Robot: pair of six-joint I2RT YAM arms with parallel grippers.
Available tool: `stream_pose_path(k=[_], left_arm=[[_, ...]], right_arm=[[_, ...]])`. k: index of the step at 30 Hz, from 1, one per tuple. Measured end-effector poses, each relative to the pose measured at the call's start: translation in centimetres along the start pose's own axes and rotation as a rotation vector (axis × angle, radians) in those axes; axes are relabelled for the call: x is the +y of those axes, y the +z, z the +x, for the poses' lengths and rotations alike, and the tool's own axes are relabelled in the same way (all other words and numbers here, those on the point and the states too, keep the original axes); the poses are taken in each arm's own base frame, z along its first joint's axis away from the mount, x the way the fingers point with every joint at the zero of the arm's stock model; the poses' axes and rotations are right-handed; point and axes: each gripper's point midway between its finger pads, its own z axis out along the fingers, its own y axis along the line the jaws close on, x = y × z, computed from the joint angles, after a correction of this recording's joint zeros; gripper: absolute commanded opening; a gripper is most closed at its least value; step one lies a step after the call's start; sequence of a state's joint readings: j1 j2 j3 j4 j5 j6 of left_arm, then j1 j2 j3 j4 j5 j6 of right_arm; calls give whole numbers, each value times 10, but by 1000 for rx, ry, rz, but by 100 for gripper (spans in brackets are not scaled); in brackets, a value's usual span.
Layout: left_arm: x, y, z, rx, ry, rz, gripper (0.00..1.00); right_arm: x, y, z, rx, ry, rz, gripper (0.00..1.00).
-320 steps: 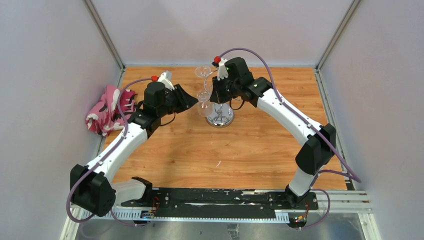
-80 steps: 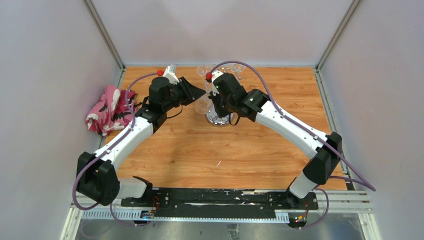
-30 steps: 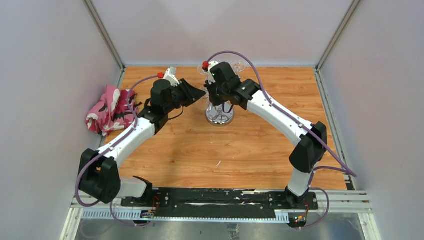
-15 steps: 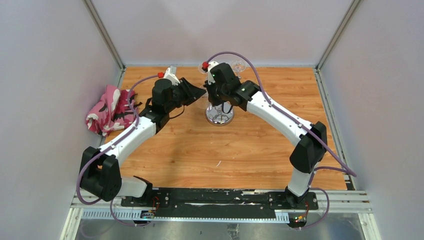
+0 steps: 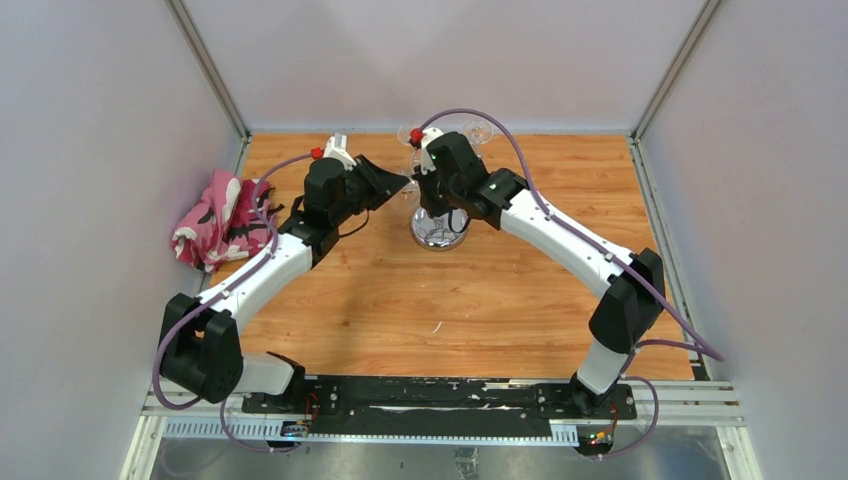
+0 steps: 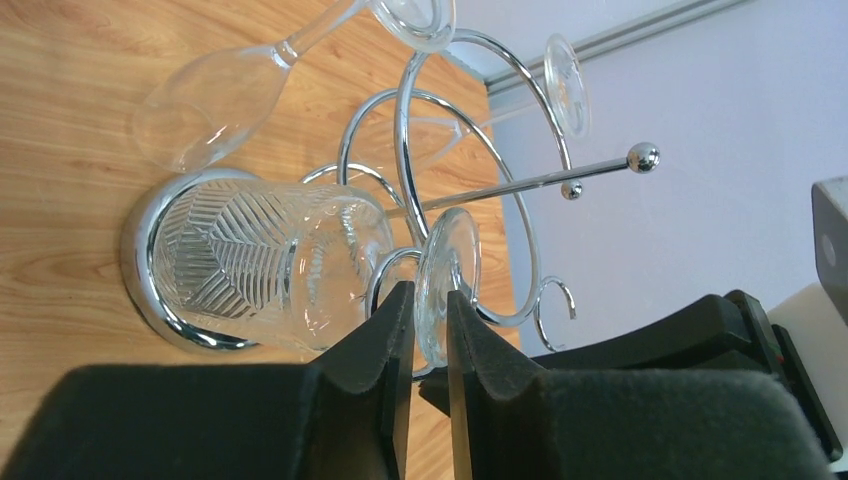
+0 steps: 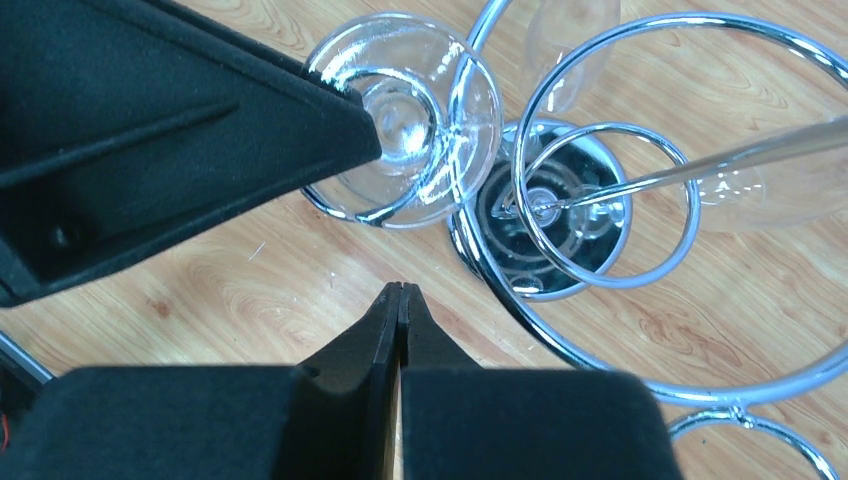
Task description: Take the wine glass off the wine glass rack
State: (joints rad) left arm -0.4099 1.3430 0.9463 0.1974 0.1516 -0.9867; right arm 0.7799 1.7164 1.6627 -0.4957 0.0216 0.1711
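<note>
Grasp stage of the unhooking step. The left gripper is nipped onto the foot of the patterned wine glass, its fingers nearly together with the rim of the foot between them. The glass hangs bowl-down on the wine glass rack, its foot seated in a curled loop and its bowl just above the mirror base. The right gripper is pressed together and empty, poised over the rack beside the ring. Judged next move: draw the foot outward along the loop's open mouth, keeping the glass level so that the stem clears the wire, then lower it to the table. Constraints: two plain glasses hang from neighbouring loops close by, the right arm crowds the rack's top, and the rear wall stands near behind. Open room lies toward the near, bare boards; a pink cloth lies well apart at the left.
</note>
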Motion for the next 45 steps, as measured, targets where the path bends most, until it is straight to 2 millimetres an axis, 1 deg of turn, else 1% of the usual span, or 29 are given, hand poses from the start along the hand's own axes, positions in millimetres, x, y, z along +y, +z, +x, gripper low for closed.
stream_pose_path(k=[5,10,16,19,24,31,36,39,41,45], left_arm=[[0,-1,1,0,-56,-5,0],[0,-3,4,3,-136,-8,0],[4,-21,10,-6,-232,-9,0],[6,-29,8,-23,-266,-5,0],[11,-31,5,-37,-315,2,0],[8,-36,6,-35,-346,20,0],[4,-52,5,-39,-344,31,0],[-5,-63,2,-44,-338,53,0],[-10,-71,-1,-52,-322,62,0],[-11,-92,-4,-73,-264,42,0]], right_arm=[[-1,-9,0,-17,1,-2,0],[-1,-17,-4,-40,2,-4,0],[-1,-17,0,-39,2,-4,0],[-1,-17,2,-34,1,-4,0],[-1,-16,2,-33,1,-3,0],[-2,-15,3,-33,1,-3,0],[-1,-15,3,-34,1,-4,0],[-1,-15,3,-35,1,-4,0],[-1,-15,3,-35,1,-4,0],[-2,-15,3,-36,1,-1,0]])
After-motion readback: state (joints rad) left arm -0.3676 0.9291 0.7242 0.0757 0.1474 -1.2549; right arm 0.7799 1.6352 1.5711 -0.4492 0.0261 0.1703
